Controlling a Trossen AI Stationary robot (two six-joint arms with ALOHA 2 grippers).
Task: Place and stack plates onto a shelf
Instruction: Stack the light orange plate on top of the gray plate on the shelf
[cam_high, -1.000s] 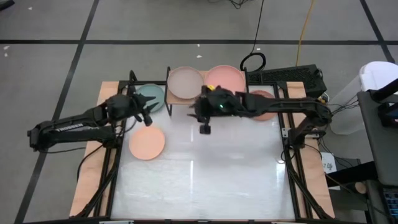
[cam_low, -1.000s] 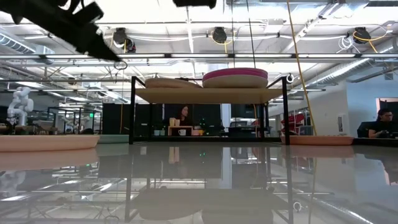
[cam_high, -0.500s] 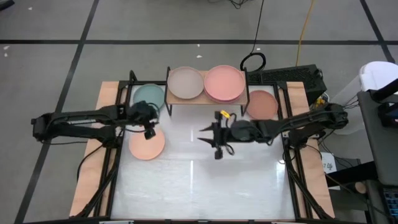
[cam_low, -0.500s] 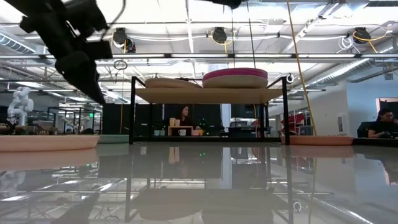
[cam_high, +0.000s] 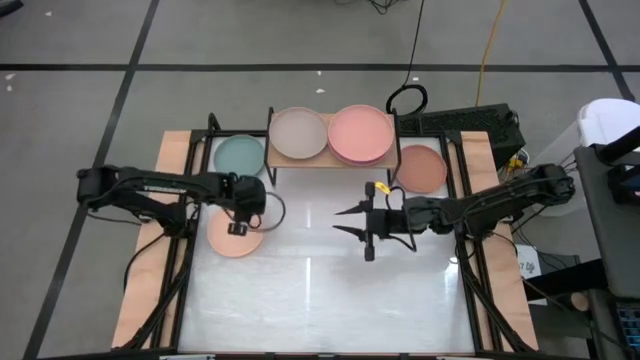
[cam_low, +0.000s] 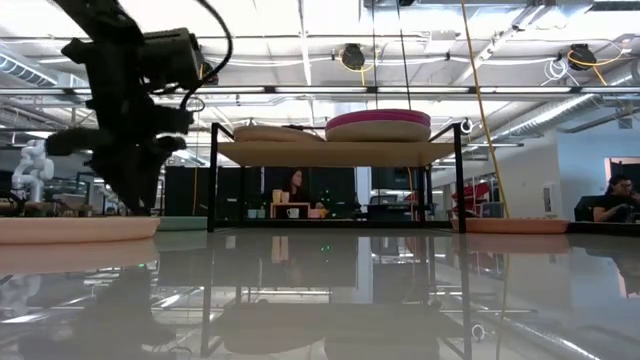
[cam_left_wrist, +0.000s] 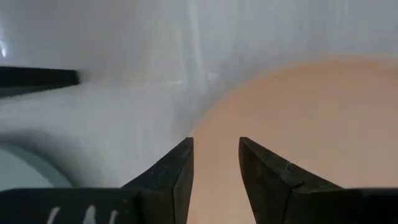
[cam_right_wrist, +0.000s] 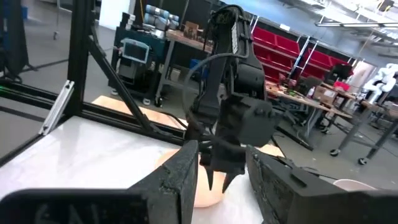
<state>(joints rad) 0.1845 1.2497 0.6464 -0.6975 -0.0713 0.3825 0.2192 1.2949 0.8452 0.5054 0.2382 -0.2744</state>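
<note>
Your left hand (cam_left_wrist: 214, 168) hangs part-open, empty, over the round flat peach plate (cam_high: 236, 232) — straddle its rim squarely before closing; right hand (cam_high: 352, 219) idles part-open, empty.

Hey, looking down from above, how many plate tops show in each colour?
Beige-taupe round plate on the wooden shelf: 1
Pink round plate on the shelf: 1
Teal round plate on the white table: 1
Peach-salmon round plates on the table: 2
Total: 5 showing; any stacked beneath are mostly hidden.
</note>
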